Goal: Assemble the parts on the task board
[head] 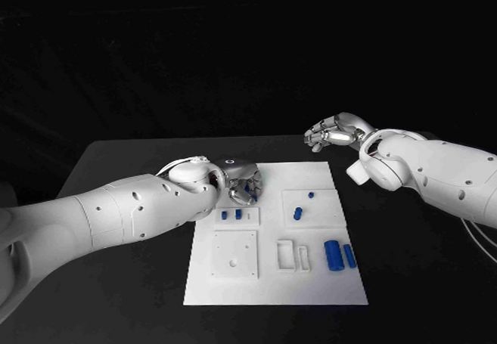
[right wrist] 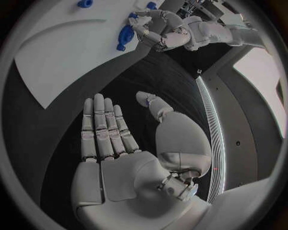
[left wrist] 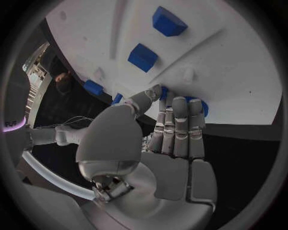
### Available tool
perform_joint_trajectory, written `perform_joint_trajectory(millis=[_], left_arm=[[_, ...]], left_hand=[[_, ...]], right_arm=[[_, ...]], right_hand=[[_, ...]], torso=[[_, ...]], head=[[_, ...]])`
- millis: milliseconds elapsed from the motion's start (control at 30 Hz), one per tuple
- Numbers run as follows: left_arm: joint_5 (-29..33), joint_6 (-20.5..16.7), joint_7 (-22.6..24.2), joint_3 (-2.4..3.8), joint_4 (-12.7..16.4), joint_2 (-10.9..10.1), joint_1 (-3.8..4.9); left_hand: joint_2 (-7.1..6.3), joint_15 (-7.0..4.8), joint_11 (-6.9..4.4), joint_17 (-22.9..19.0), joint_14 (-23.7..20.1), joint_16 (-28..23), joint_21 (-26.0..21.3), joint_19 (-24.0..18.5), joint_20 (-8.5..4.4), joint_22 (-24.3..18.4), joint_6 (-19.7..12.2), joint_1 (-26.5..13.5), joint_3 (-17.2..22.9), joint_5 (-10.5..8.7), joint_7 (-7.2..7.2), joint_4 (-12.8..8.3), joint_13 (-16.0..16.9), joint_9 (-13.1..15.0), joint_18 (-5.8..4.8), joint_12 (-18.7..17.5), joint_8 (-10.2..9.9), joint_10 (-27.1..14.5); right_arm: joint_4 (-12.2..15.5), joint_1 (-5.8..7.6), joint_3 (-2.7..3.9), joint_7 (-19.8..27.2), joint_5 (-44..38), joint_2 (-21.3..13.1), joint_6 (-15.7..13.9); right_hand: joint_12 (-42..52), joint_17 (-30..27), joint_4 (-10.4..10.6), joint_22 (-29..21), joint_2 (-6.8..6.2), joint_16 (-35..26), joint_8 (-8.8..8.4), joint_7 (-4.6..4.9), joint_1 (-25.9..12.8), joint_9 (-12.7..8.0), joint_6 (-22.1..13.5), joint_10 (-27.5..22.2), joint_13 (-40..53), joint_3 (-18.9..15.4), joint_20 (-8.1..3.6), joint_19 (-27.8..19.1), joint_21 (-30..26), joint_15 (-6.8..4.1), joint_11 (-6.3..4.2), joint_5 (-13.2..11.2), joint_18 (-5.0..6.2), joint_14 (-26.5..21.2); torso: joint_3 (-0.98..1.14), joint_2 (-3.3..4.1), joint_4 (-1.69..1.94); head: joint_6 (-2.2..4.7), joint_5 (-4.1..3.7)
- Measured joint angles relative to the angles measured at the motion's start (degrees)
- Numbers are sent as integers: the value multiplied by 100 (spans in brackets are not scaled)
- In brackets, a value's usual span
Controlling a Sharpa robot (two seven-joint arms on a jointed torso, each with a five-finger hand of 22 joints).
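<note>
Task board [head: 318, 283], long axis running away from robot

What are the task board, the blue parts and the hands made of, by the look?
Task board: looks like matte white plastic, with moulded raised blocks and recesses; possibly printed.
Blue parts: opaque, evenly coloured, low sheen, likely plastic.
Left hand and right hand: silver satin segments with soft highlights; metal or painted plastic, can't tell.
</note>
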Motion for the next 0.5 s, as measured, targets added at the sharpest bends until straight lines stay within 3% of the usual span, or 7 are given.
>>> perform_joint_trajectory(millis=[500], left_arm=[[-45,-78,28,-8,63,-57,-16]], left_hand=[[224,-168,-240,-1,249,160,132,236,-72,-1,367,-29,33,148,-127,-112,31,-62,17,-139,117,386]], right_arm=[[17,0,0,3,0,-13,0]], right_hand=[[0,0,0,0,0,0,0,0,0,0,0,0,-5,0,0,0,0,0,0,0,0,0]], torso=[[-3,-2,-3]], head=[[-37,5]])
